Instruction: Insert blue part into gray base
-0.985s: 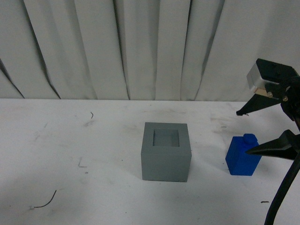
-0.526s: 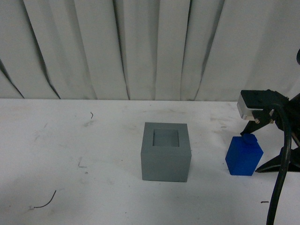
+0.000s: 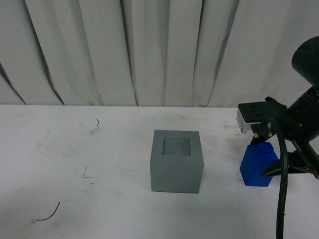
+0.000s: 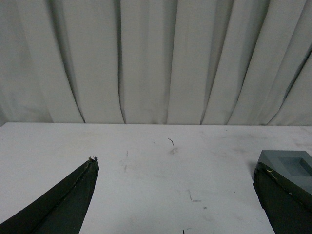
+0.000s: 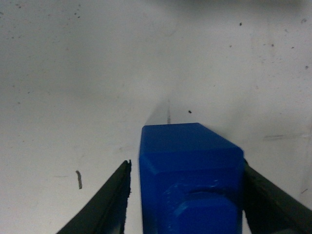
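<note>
You have the blue part [image 3: 257, 169] standing upright between the right fingers [image 5: 106, 204], one finger on each side. A thin gap shows at one side, while the other side looks very close or touching. It is a bright blue block, taller than wide, with its knob on top. The gray base [image 3: 177, 162], a matte cube with its square recess facing up, sits well apart from those fingers. One corner is hidden behind a left finger [image 4: 285, 204].

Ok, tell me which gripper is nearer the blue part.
Right. The right gripper has its fingers either side of the blue part; the left gripper is well away from the gray base, blue part outside its view.
</note>
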Tool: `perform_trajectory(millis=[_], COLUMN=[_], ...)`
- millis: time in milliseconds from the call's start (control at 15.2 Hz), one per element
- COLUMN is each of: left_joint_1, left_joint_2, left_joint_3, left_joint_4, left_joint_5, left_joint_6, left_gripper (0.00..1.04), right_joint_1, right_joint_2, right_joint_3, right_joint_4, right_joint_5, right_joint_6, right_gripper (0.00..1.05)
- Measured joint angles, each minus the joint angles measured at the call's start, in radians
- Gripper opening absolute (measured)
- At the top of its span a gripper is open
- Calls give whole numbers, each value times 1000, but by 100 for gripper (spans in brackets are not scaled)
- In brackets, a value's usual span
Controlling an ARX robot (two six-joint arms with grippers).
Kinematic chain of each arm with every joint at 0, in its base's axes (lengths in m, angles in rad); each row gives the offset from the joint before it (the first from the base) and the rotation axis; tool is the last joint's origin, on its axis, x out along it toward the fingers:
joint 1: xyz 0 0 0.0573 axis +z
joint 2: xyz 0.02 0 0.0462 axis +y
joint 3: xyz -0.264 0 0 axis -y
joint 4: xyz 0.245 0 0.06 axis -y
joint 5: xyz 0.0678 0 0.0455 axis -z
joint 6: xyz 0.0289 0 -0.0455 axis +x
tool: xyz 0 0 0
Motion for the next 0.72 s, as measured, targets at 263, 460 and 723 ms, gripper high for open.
perform_trajectory(millis=[263,460,723], left_joint_1=[0,0,0], left_joint_2=[0,0,0], left_joint_3=[0,0,0], left_joint_4=[0,0,0], left_joint_5=[0,0,0], left_joint_6=[0,0,0], left_gripper=[98,98,98], right_joint_1=[0,0,9], right_joint_2=[3,3,-37], right_joint_3=[6,12,42], right_joint_4=[-16,-18,-94], right_joint_5=[19,22,0], right_joint_6=[-10,-9,3], right_gripper=[47,47,47])
